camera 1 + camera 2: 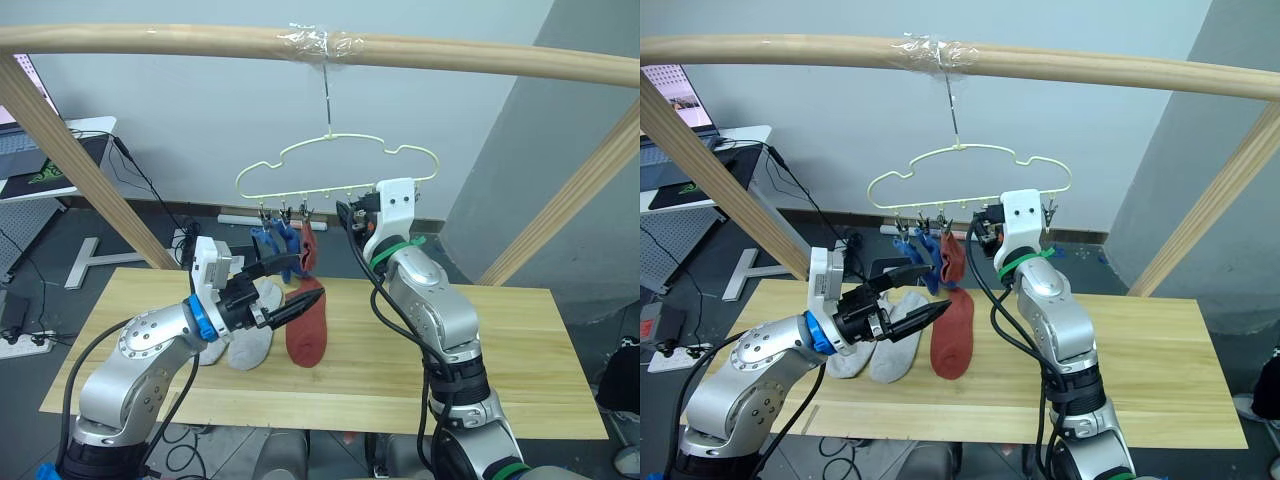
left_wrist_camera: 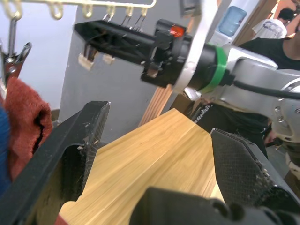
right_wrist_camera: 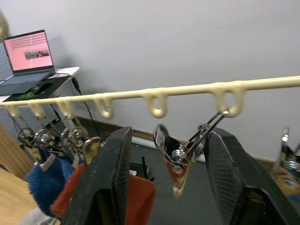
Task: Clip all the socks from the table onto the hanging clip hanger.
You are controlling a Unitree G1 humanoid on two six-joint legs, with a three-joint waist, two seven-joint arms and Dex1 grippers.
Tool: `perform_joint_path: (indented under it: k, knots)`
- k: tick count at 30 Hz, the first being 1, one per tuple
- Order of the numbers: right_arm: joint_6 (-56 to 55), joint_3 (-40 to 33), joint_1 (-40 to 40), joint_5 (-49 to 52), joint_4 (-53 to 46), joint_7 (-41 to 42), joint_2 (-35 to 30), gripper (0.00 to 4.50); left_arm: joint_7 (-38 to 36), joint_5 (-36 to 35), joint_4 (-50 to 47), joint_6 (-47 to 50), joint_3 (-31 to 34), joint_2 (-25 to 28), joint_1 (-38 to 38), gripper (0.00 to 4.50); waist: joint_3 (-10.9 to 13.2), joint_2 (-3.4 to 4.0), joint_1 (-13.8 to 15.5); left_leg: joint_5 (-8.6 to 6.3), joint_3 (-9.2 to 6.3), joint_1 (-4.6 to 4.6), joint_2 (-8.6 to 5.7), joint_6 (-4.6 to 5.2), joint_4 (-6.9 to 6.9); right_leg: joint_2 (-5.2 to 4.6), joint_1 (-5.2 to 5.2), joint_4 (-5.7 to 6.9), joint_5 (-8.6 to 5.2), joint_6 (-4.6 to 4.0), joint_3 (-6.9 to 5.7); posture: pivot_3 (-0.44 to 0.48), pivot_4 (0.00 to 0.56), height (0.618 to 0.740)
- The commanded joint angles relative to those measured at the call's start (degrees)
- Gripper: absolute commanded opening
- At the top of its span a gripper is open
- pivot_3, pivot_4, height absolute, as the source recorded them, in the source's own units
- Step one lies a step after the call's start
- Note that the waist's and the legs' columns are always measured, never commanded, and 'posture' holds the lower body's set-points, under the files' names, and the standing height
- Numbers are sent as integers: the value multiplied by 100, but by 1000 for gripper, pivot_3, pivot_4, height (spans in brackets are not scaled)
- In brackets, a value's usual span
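Both claws gape empty, the left claw (image 1: 283,290) over the plank table (image 1: 520,350), the right claw (image 3: 171,183) at the clip hanger (image 1: 335,170).

A robot test room: 1 wooden bar frame (image 1: 300,45), grey wall, laptop (image 3: 28,58) on a white desk (image 1: 740,135), loose floor cables (image 1: 25,335).

My table (image 1: 520,350) is a long top of light yellowish wood planks. On its left part three socks lie close together: two light grey socks (image 1: 880,350) side by side, and a rust red sock (image 1: 306,330) just beside them on their right.
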Motion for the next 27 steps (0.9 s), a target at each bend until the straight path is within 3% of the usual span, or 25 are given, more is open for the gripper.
perform_joint_path:
  k: [1,27]
  knots:
    - [-63,-1,-40,63,-170,-16,48,2334,60,-85,-279,-19,119,-10,62,3993,2,4,0,0,0,0,0,0,0,0,0,0,0,0,0,155,182,740]
    - [-179,-99,-152,84,31,-74,114,2334,626,-150,-350,-342,409,-429,-156,3993,16,19,2,0,0,-1,-1,0,-4,1,-1,-3,-1,0,0,158,183,740]
